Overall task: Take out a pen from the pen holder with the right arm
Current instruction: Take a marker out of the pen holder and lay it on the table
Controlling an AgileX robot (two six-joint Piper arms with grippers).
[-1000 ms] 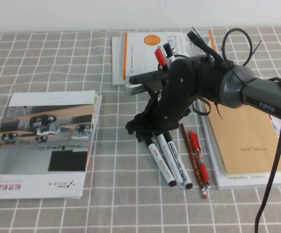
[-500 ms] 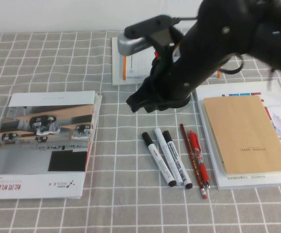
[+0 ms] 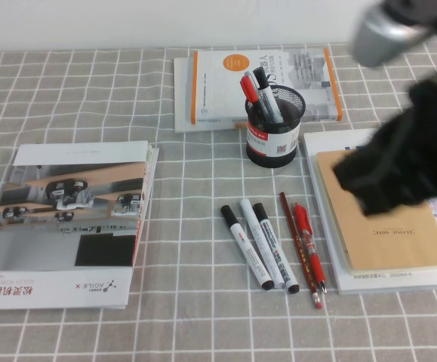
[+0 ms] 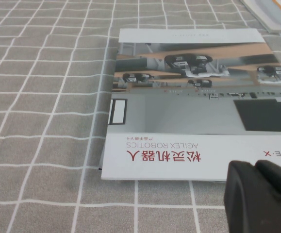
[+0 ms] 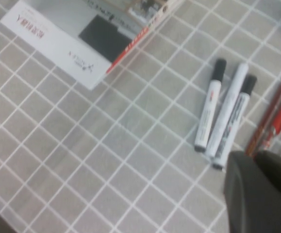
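A black mesh pen holder [image 3: 272, 134] stands on the checked cloth with a red-capped marker [image 3: 250, 88] and a black-capped marker [image 3: 268, 93] sticking out of it. In front of it lie three white markers [image 3: 263, 244] [image 5: 226, 117], a brown pencil [image 3: 300, 248] and a red pen [image 3: 309, 247]. My right gripper [image 3: 399, 162] [image 5: 255, 158] hangs blurred above the brown notebook, to the right of the holder, shut and holding nothing. My left gripper [image 4: 255, 167] is shut and clear of the AgileX brochure [image 4: 189, 97].
The AgileX brochure [image 3: 71, 219] lies at the left. An orange-edged book [image 3: 218, 83] sits behind the holder. A brown notebook [image 3: 399, 241] rests on a stack of papers at the right.
My right arm has risen from the markers on the cloth and swung up and to the right. Its gripper has gone from open to shut, empty.
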